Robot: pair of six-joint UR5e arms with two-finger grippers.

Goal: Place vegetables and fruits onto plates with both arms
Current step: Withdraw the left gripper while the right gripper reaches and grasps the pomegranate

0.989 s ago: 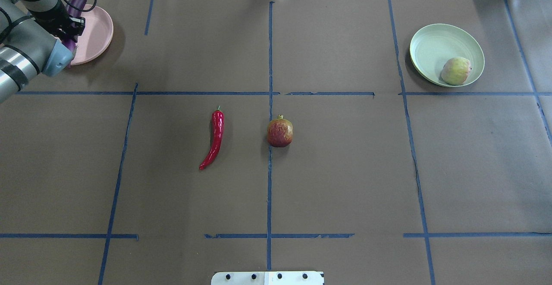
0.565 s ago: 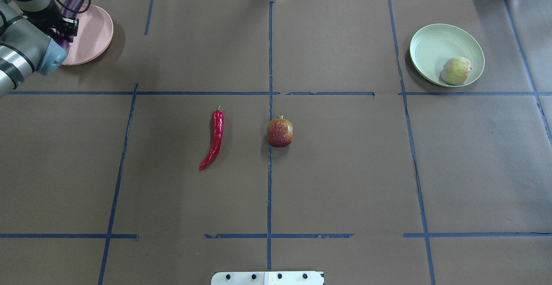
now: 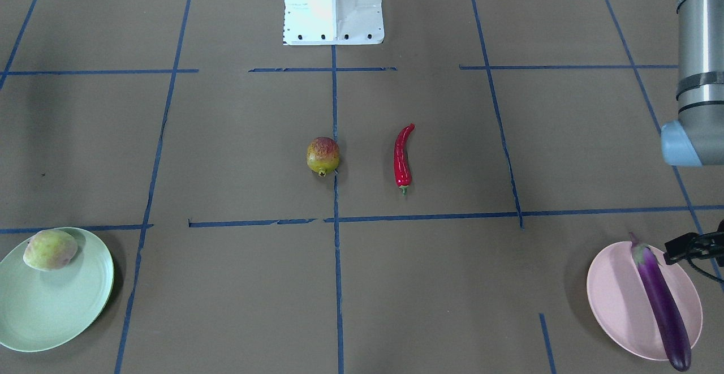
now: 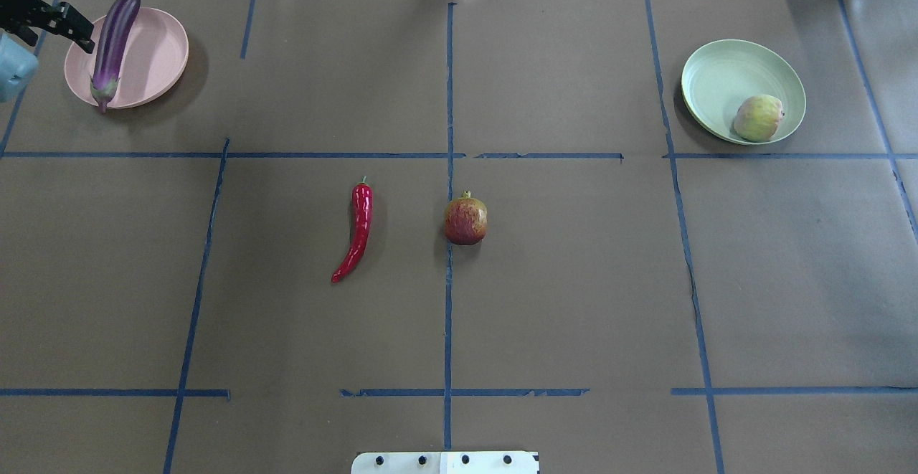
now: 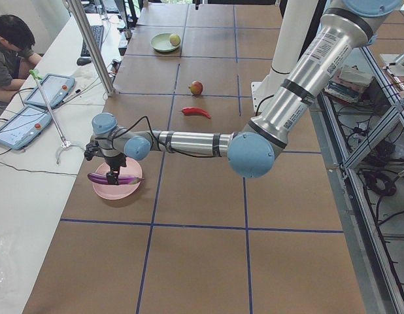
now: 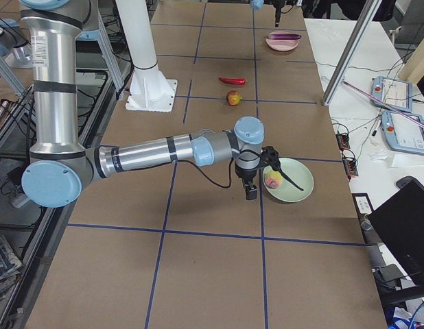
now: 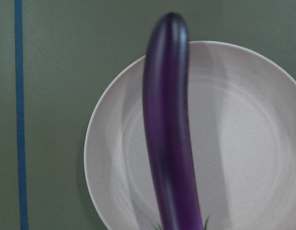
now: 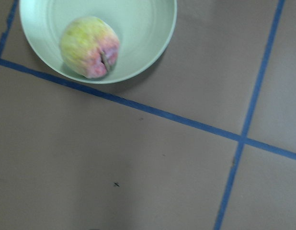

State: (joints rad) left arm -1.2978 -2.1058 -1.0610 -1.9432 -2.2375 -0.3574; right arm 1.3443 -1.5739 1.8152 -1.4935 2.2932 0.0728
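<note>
The purple eggplant [image 4: 111, 40] lies free across the pink plate [image 4: 158, 51] at the far left, and fills the left wrist view [image 7: 167, 134]. My left gripper [image 4: 72, 29] is at the table's left edge beside the plate, off the eggplant, with its jaws apart. The peach-like fruit [image 4: 757, 117] sits in the mint green plate [image 4: 717, 72] at the far right. My right gripper [image 6: 251, 192] hangs beside that plate; I cannot tell whether it is open. The red chili [image 4: 356, 232] and the crowned fruit [image 4: 465, 221] lie on the table's middle.
The white base block [image 3: 332, 6] stands at the robot's side of the table. Blue tape lines cross the brown cover. In the left side view a person [image 5: 12, 49] sits with tablets [image 5: 50, 88] beyond a metal pole [image 5: 91, 46].
My left gripper has let go of the eggplant and moved away to the left. The eggplant now lies uncovered on the pink plate. My right gripper has also moved; nothing else has.
</note>
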